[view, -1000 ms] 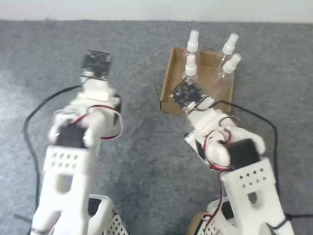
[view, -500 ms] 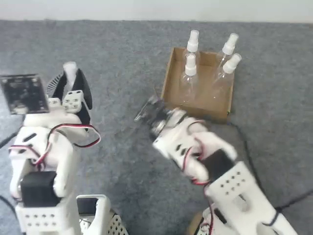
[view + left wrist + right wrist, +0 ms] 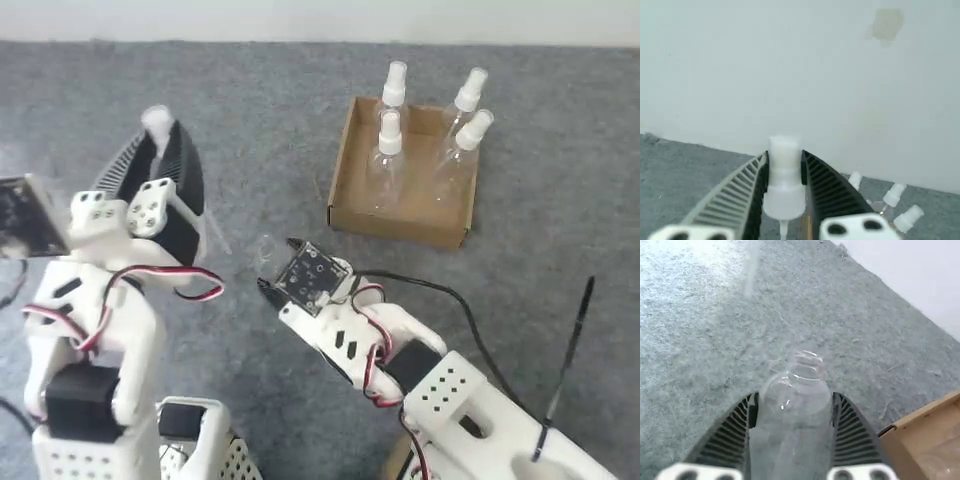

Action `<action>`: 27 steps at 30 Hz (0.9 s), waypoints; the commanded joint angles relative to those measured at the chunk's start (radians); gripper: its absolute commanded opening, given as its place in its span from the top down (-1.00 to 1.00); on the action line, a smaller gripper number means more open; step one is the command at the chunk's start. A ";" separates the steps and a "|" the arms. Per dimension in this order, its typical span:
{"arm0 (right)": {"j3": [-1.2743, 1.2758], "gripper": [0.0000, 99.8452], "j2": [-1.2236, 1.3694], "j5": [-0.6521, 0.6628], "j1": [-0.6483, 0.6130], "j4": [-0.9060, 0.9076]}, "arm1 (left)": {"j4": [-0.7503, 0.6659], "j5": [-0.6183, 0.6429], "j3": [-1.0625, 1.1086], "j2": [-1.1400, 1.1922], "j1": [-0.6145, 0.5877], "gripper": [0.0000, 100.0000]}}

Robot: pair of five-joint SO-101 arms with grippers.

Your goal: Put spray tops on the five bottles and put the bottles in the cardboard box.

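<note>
My left gripper (image 3: 160, 160) is raised at the left of the table, shut on a white spray top (image 3: 784, 180) whose thin dip tube (image 3: 214, 232) hangs down. In the left wrist view that gripper (image 3: 785, 185) clamps the top (image 3: 156, 121) on both sides. My right gripper (image 3: 792, 415) is shut on a clear bottle (image 3: 792, 405) with a bare threaded neck. From above, that bottle (image 3: 268, 252) points toward the dip tube, a short way apart. The cardboard box (image 3: 352, 170) at the back right holds several capped bottles (image 3: 384, 150).
Grey carpet (image 3: 260, 110) covers the table. A black cable (image 3: 480, 330) runs behind the right arm, and a black rod (image 3: 572, 345) lies at the right. White arm bases (image 3: 190, 440) stand at the near edge.
The left arm swung up and left, lifting the spray top. The right arm pulled away from the box toward the middle, bringing the open bottle near the dip tube.
</note>
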 commanded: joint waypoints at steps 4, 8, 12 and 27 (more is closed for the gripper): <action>0.048 0.99 -0.035 -0.014 -0.064 -0.070 | -0.127 0.025 0.018 -0.005 0.029 0.98; 0.046 0.99 -0.036 -0.015 -0.062 -0.070 | -0.167 0.021 0.084 -0.005 0.048 0.98; 0.048 0.99 -0.036 -0.017 -0.062 -0.067 | -0.175 0.018 0.157 -0.005 0.069 0.98; 0.049 0.99 -0.036 -0.018 -0.061 -0.062 | -0.173 0.020 0.348 -0.009 0.074 0.98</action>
